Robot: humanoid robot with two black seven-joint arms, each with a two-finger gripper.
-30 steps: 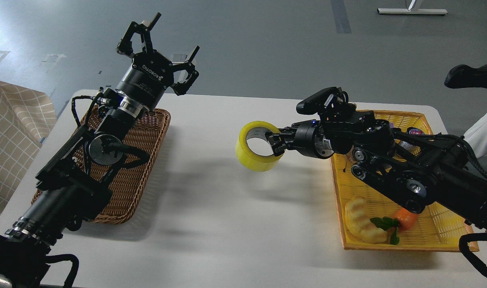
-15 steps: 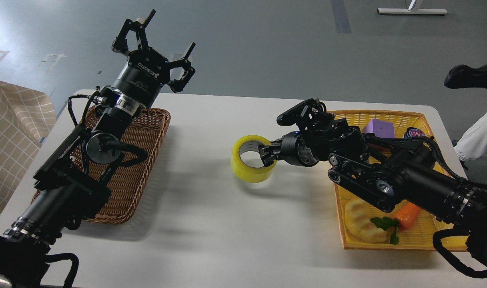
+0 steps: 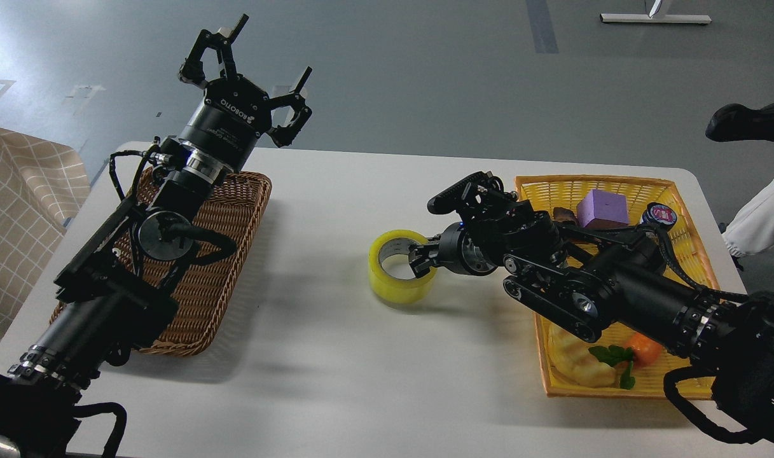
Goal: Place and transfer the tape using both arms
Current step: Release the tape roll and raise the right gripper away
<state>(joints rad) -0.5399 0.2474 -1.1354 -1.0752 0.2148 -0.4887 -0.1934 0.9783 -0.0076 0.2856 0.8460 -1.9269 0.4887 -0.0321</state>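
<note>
Tape (image 3: pixel 399 275) sits mid-frame on the white counter (image 3: pixel 336 369), its right rim pinched by the right gripper (image 3: pixel 423 259). Left gripper (image 3: pixel 247 76), upper left, fingers spread, above the brown basket (image 3: pixel 234 254); yellow basket (image 3: pixel 679 191) at right.

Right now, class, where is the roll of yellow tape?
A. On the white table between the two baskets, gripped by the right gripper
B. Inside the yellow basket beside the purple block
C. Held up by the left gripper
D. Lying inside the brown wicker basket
A: the tape sits on the white table, with the right gripper closed over its rim.
</note>
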